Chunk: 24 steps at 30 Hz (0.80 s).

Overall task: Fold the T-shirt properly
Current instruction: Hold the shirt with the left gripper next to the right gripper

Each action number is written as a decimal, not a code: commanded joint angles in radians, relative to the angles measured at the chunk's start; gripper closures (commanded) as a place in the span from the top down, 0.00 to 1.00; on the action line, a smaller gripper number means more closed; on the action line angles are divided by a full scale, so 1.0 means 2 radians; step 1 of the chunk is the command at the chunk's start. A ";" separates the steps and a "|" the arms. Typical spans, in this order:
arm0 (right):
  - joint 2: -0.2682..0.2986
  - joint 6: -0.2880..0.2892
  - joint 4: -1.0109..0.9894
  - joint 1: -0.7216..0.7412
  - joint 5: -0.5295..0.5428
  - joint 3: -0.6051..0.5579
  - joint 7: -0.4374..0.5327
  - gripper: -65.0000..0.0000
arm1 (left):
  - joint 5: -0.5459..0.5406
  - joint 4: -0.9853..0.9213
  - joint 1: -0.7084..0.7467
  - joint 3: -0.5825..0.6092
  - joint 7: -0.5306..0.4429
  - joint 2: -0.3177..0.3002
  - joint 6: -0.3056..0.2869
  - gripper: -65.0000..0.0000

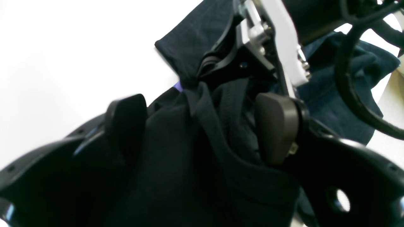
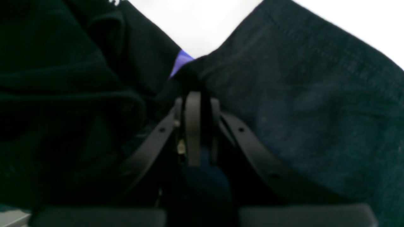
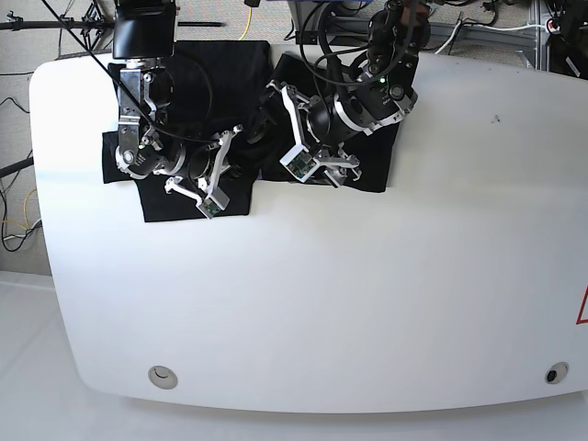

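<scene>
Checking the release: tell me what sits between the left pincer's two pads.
In the left wrist view, bunched black cloth of the T-shirt lies below the empty gap between the left pincer pads, which stand wide apart.

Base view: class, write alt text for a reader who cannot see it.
Two robot arms lean over a crumpled black T-shirt at the far edge of a white table. The left claw and right claw hover apart near the shirt's middle.
</scene>
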 commanded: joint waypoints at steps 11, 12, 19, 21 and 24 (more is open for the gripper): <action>0.002 0.000 0.005 0.004 -0.005 -0.001 -0.006 0.06 | -0.012 0.012 -0.005 0.023 -0.052 0.008 -0.001 0.78; 0.002 0.000 0.005 0.004 -0.005 -0.001 -0.006 0.06 | -0.012 0.013 -0.005 0.026 -0.055 0.009 -0.001 0.78; 0.004 0.000 0.005 0.004 -0.005 -0.001 -0.006 0.06 | -0.012 0.020 -0.004 0.029 -0.057 0.019 -0.010 0.78; 0.005 0.000 0.005 0.004 -0.005 -0.001 -0.006 0.06 | -0.012 0.021 -0.003 0.029 -0.057 0.020 -0.025 0.78; 0.005 0.000 0.005 0.004 -0.005 -0.001 -0.006 0.06 | -0.012 0.021 -0.002 0.028 -0.057 0.019 -0.035 0.78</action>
